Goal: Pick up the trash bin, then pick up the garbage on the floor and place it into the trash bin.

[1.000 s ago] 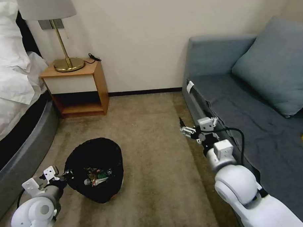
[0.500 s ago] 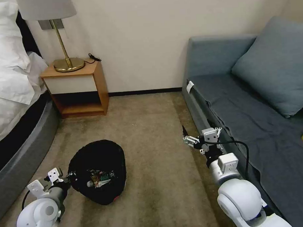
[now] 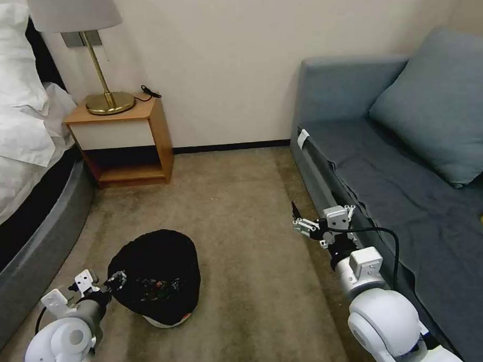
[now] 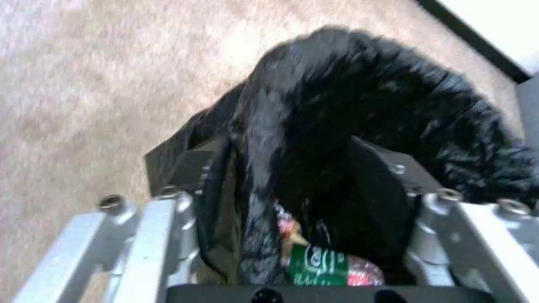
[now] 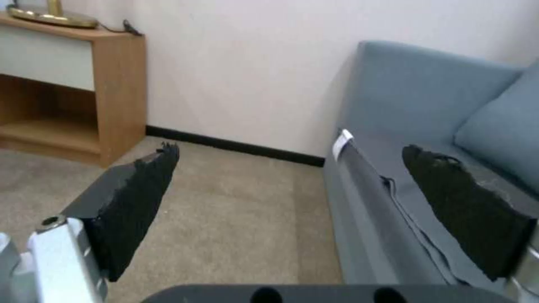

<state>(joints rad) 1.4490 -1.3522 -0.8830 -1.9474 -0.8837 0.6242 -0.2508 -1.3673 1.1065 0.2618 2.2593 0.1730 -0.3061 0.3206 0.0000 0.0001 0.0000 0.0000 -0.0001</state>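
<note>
Trash bin [image 3: 155,281], upright on the carpet at 7 o'clock, its bag-lined rim being released by left gripper [image 3: 114,283], litter liable to spill if liner slipped; right gripper [image 3: 298,223] spread wide, empty, at 4 o'clock.

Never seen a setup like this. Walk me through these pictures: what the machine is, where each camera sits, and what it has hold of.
This is a wheeled robot with two arms. The head view looks down from its head at a carpeted room. The left gripper is opening to let go of the rim of the trash bin, a black bag-lined basket; the left wrist view looks along those fingers into the bin, where garbage lies, including a green wrapper. The right gripper hangs open and empty beside the sofa; the right wrist view looks out between its black pads.
</note>
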